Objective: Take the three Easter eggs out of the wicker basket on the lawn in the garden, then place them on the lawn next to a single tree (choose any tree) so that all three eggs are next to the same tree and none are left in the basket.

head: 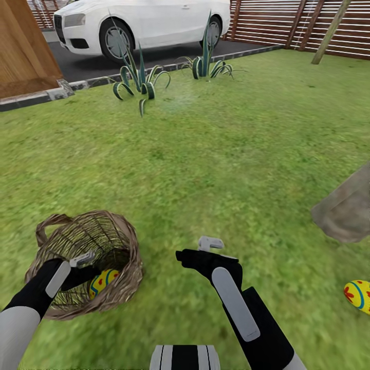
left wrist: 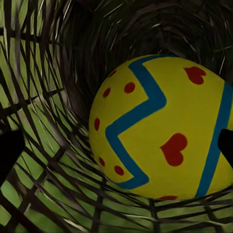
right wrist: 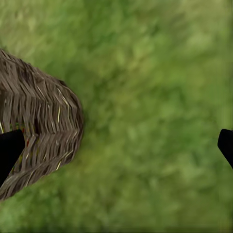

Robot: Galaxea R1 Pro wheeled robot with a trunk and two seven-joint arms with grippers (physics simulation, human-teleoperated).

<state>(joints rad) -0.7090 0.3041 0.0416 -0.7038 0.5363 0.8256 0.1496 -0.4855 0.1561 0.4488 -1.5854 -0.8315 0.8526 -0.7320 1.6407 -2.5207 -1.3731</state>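
The left gripper (head: 85, 259) reaches inside the wicker basket (head: 123, 241) on the lawn (head: 205, 154), jaws spread wide on either side of 1 Easter egg (left wrist: 160, 126) lying on the basket floor, not gripping it. The right gripper (head: 205, 246) hovers over grass just beside the basket, released and empty. A 2nd egg (head: 358, 295) lies on the lawn near the tree trunk (head: 347, 208)

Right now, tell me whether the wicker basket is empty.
Not empty: one Easter egg lies inside the wicker basket, between the open left gripper's fingertips.
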